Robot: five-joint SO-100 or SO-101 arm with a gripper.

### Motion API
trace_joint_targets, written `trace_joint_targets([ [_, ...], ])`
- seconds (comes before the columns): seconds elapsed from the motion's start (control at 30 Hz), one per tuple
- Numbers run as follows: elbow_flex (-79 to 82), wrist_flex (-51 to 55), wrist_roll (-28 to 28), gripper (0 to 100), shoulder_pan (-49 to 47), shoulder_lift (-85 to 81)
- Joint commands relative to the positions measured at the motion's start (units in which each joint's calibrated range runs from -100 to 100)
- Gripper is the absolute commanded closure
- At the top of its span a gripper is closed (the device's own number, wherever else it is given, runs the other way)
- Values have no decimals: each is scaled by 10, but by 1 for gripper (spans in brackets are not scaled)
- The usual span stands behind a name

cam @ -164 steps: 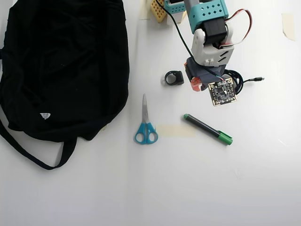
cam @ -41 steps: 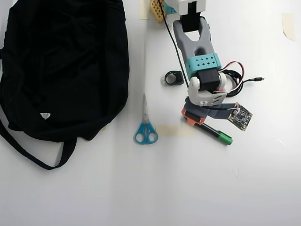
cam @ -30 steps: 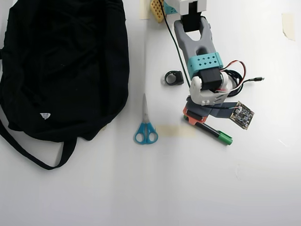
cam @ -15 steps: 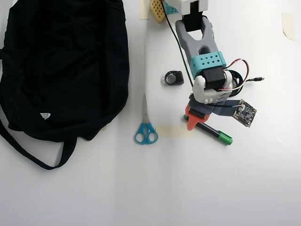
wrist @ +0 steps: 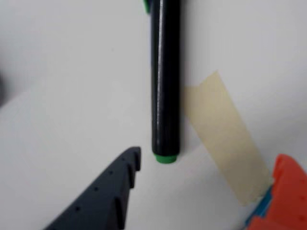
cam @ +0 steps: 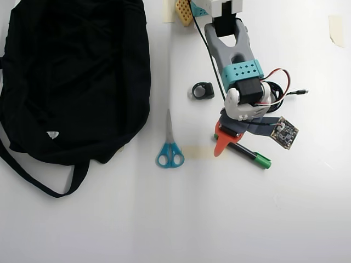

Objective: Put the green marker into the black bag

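The gripper (cam: 226, 143) has swung its orange finger wider over the last half second, jaws now spread around the dark-barrelled green marker's (cam: 245, 152) small end right of centre, readying a grasp, far from the black fabric bag (cam: 71, 76) upper left.

green marker (wrist: 166, 81) cap (beyond wrist frame)

Overhead exposure: bright, even; white table (cam: 164, 219) near blown out, little surface texture.
Overhead shadows: faint, soft, close under the arm (cam: 237, 60) and scissors (cam: 169, 143) (light looks diffuse, from above).
Black bag (cam: 71, 76): folds barely readable, detail crushed into dark.
Wrist focus: soft throughout; gripper (wrist: 201, 191) fingers at the bottom edge most blurred.
Wrist glare: thin bright streak along the green marker (wrist: 166, 81) barrel.
Wrist shadow: soft grey gradient across the left and lower table.
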Motion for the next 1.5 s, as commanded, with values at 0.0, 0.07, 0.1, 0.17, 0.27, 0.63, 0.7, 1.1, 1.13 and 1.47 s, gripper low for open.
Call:
trace_joint_targets([
  [0.0,-25,3,-7,65,-4,-11],
  [0.07,-22,4,-9,65,-4,-11],
  [0.1,-22,4,-10,65,-5,-11],
  [0.17,-21,4,-15,65,-7,-11],
  [0.27,-21,4,-17,65,-11,-11],
  [0.63,-26,12,-14,64,-13,16],
  [0.7,-23,12,-13,64,-13,16],
  [1.1,-24,5,-10,64,-10,21],
  [1.13,-27,5,-10,64,-10,30],
  [1.47,-52,2,-11,65,-16,37],
])
